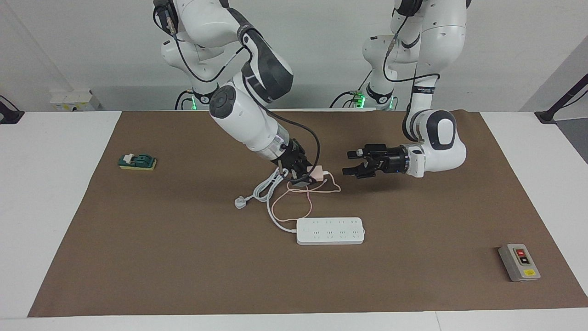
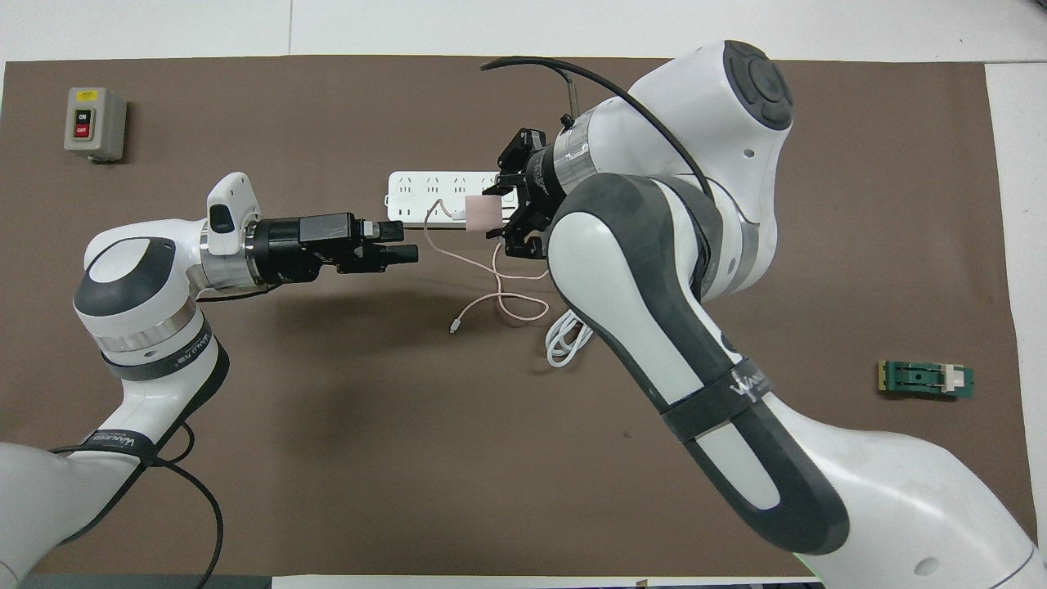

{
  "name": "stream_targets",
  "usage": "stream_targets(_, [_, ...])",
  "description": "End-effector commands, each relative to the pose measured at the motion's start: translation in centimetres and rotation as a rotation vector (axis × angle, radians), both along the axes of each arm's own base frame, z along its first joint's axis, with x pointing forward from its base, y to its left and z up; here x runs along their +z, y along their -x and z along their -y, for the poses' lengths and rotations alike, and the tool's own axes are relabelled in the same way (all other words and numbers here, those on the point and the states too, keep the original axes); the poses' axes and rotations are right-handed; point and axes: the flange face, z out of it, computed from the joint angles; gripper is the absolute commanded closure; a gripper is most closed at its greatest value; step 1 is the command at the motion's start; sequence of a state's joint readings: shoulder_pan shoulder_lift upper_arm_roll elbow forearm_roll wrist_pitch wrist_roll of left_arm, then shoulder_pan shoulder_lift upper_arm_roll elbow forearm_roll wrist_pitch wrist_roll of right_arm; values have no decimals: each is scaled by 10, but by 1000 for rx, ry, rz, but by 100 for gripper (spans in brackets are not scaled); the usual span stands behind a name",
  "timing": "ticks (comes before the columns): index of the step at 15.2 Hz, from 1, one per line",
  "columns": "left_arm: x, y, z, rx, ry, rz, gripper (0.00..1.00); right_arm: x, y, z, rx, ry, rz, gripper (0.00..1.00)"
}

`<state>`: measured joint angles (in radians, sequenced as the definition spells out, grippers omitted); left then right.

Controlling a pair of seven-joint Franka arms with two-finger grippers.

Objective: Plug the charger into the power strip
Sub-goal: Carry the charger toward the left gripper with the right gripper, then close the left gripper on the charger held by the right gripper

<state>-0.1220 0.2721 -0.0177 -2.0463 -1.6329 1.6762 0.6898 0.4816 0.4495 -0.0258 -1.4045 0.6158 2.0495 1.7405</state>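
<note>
The pale-pink charger [image 1: 318,173] is held in my right gripper [image 1: 307,178], which is shut on it well above the brown mat. It also shows in the overhead view [image 2: 483,213], where my right gripper [image 2: 505,211] overlaps the strip's edge. Its thin pink cable [image 1: 294,202] hangs down and loops on the mat, ending in a tiny white connector [image 2: 452,329]. The white power strip [image 1: 330,231] lies flat, farther from the robots than the charger, partly covered in the overhead view [image 2: 409,190]. My left gripper [image 1: 351,163] is open and empty, held level beside the charger, a short gap away; the overhead view [image 2: 405,243] shows it too.
A white three-pin plug [image 1: 240,202] with its coiled thick cord [image 1: 268,186] lies under my right arm. A grey box with red and black buttons [image 1: 519,263] sits toward the left arm's end. A green block [image 1: 137,162] sits toward the right arm's end.
</note>
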Motion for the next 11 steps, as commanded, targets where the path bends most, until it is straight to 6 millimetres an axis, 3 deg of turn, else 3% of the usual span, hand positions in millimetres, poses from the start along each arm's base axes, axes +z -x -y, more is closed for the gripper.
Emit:
stream_targets(1, [-1, 1, 20, 14, 5, 19, 0, -1, 1, -12, -36, -25, 0, 100])
stream_targets(7, [6, -7, 32, 40, -11, 63, 0, -2, 3, -16, -32, -23, 0, 100])
stream_targets(9, [4, -15, 30, 67, -43, 153, 6, -2, 3, -16, -32, -21, 1, 100])
stream_targets(11, [5, -15, 40, 58, -49, 163, 6, -2, 3, -16, -31, -19, 4, 100])
